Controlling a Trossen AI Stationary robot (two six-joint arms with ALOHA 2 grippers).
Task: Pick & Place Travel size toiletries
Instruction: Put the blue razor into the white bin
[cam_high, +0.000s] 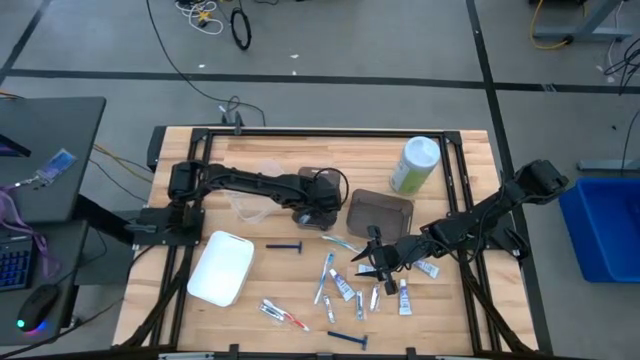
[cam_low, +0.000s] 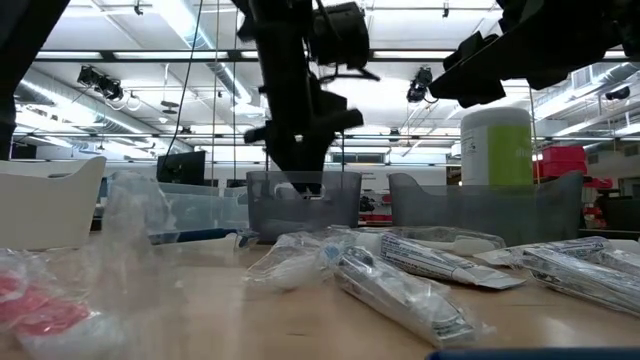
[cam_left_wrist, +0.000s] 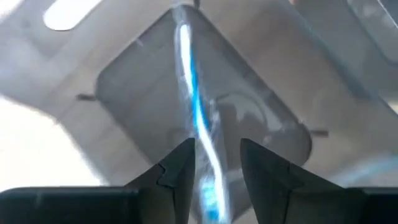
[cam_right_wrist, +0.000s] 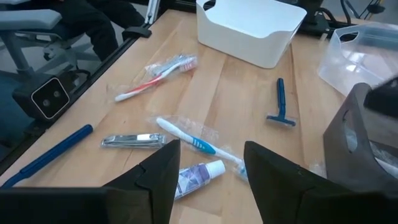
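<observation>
My left gripper (cam_high: 322, 205) (cam_left_wrist: 217, 155) hangs over a dark translucent bin (cam_high: 303, 180) (cam_left_wrist: 130, 93), part open above a wrapped blue-and-white toothbrush (cam_left_wrist: 194, 93). My right gripper (cam_high: 368, 255) (cam_right_wrist: 211, 155) is open and holds nothing. It hovers low over loose toiletries lying flat on the table: a blue-and-white toothbrush (cam_right_wrist: 193, 140), a small tube (cam_right_wrist: 198, 176) and a silvery nail clipper (cam_right_wrist: 134, 141). More tubes (cam_high: 340, 285), a red toothbrush (cam_right_wrist: 155, 74) and dark blue razors (cam_high: 288, 246) (cam_right_wrist: 281, 102) lie scattered nearby. My left gripper's two fingers (cam_left_wrist: 180, 165) stand apart and hold nothing, coming from above and pointing down. The toothbrush lies beyond the fingers, and part of its handle (cam_left_wrist: 208, 168) is blurred. It is loose in the dark bin.
A second dark bin (cam_high: 380, 212) stands beside the first, with a tall green canister (cam_high: 415, 165) behind it. A white tub (cam_high: 222, 267) (cam_right_wrist: 252, 28) sits near the table's left side, and a clear container (cam_high: 250, 195) lies under the left arm. A second razor (cam_high: 348, 340) lies at the near edge.
</observation>
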